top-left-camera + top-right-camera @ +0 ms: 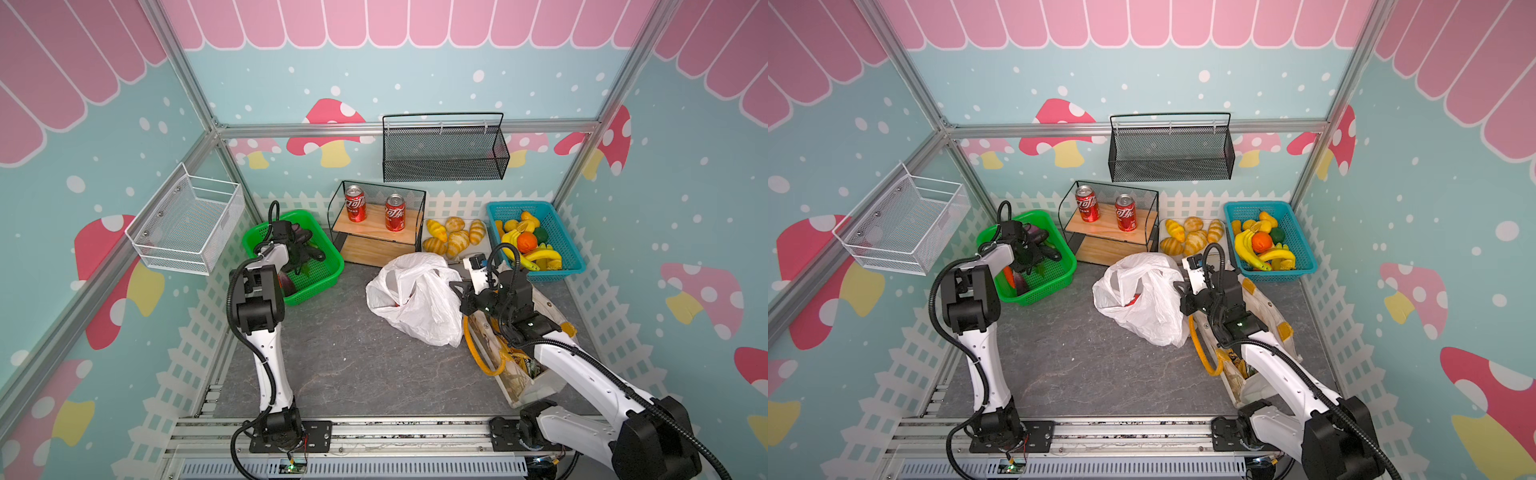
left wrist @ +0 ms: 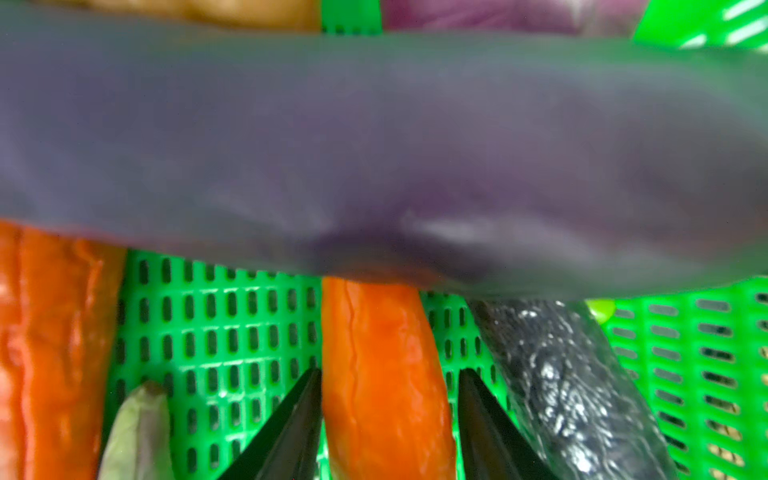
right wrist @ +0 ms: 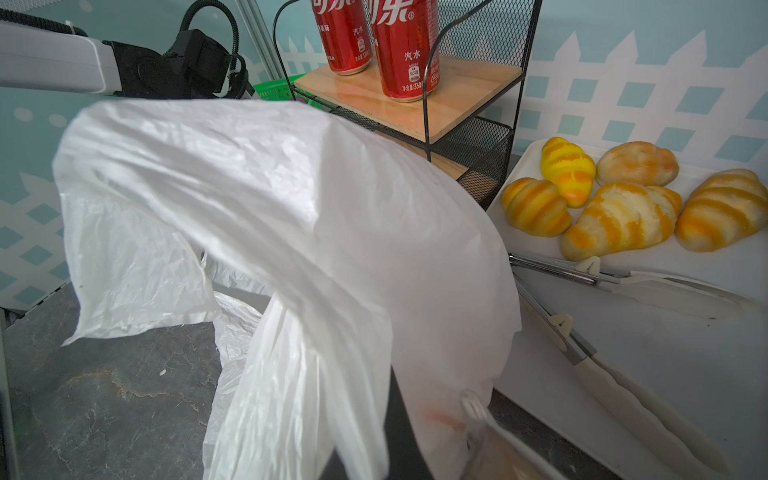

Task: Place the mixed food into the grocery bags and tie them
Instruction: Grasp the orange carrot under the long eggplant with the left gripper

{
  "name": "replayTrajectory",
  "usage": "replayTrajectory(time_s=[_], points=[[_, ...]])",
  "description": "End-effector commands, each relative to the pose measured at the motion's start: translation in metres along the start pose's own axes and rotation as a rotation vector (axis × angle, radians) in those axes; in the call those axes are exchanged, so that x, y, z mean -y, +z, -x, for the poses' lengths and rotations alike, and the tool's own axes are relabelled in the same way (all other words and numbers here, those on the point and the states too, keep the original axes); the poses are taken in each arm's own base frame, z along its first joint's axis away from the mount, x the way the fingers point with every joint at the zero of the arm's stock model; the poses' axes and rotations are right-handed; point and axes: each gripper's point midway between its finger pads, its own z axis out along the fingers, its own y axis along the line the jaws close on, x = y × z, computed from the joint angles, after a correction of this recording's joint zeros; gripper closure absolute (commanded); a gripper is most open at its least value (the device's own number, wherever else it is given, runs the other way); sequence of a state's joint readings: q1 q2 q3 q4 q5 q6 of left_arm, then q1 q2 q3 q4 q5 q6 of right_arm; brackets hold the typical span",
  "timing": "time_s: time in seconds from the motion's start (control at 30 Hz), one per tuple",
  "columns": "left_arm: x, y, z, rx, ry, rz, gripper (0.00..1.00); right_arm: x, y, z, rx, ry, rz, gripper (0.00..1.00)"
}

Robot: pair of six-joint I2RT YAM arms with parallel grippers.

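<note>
White bag [image 1: 415,299], mid-frame in both top views, rim pinched in closed right claw [image 1: 454,286] to hold its mouth up; left claw [image 2: 390,372], half-open, straddles orange veg [image 2: 374,320] in basket [image 2: 216,324], likely for pickup.

In your left wrist view a purple vegetable [image 2: 374,145] lies blurred across the frame, hiding the far end of the orange carrot [image 2: 386,374]. The white plastic bag [image 3: 291,208] drapes over your right gripper [image 1: 454,286] (jaws buried), and the right arm [image 1: 582,365] covers much of the inside of the tote [image 1: 536,388].
</note>
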State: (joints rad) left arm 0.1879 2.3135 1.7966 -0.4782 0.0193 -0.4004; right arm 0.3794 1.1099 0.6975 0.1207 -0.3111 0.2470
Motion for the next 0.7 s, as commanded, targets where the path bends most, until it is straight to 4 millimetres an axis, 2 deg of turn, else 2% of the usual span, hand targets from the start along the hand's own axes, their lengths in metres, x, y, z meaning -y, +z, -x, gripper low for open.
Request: replayTrajectory(time_s=[0.0,0.1,0.23,0.37,0.53,0.67], points=[[-0.013,0.018,-0.014,-0.057,0.006,0.026,0.54,0.006,0.002,-0.011,-0.027,-0.006,-0.014,1.00],[-0.011,0.010,-0.010,-0.047,0.014,0.021,0.62,0.006,0.003,-0.010,-0.027,-0.005,-0.014,1.00],[-0.003,-0.012,-0.010,-0.024,0.015,-0.002,0.70,0.006,0.004,-0.009,-0.027,-0.004,-0.014,1.00],[0.005,-0.041,-0.026,0.014,-0.003,-0.052,0.74,0.006,0.005,-0.009,-0.027,-0.005,-0.013,1.00],[0.013,-0.081,-0.060,0.054,-0.033,-0.133,0.75,0.006,0.004,-0.009,-0.026,-0.003,-0.009,1.00],[0.016,-0.115,-0.072,0.104,-0.044,-0.178,0.76,0.004,0.004,-0.008,-0.021,0.000,0.002,1.00]])
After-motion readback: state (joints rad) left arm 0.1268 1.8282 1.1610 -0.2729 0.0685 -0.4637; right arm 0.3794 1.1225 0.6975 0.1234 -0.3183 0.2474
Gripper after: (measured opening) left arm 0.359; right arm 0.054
